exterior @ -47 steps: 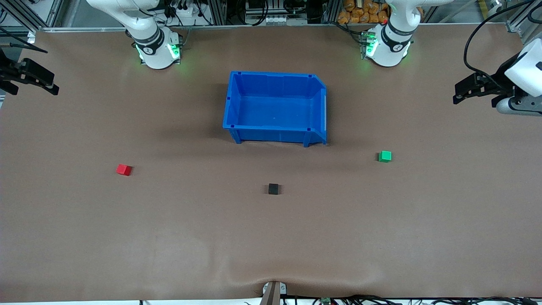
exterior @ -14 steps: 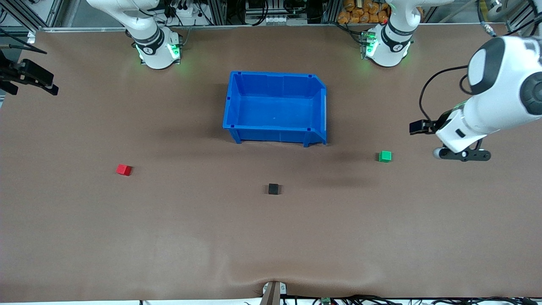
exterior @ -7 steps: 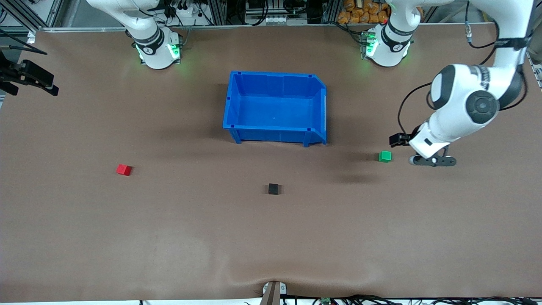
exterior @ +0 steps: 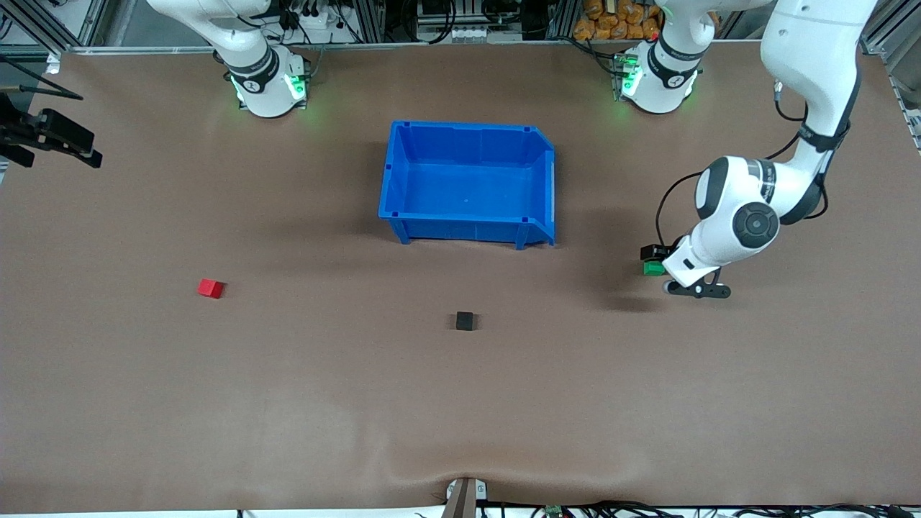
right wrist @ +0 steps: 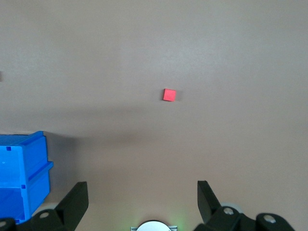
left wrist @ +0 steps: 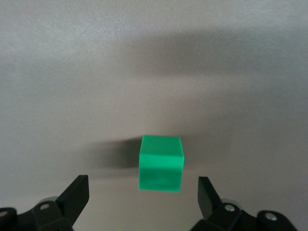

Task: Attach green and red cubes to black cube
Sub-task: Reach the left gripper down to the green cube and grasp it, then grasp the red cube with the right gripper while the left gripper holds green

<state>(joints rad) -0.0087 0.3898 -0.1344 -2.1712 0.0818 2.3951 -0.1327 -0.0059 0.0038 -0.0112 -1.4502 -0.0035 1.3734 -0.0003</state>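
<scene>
Front view: blue bin mid-table, farther than black cube.

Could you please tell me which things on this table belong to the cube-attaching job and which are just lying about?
Part of the job:
- green cube, on the table under the open left gripper
- red cube, toward the right arm's end
- black cube

Just lying about:
- blue bin
</scene>
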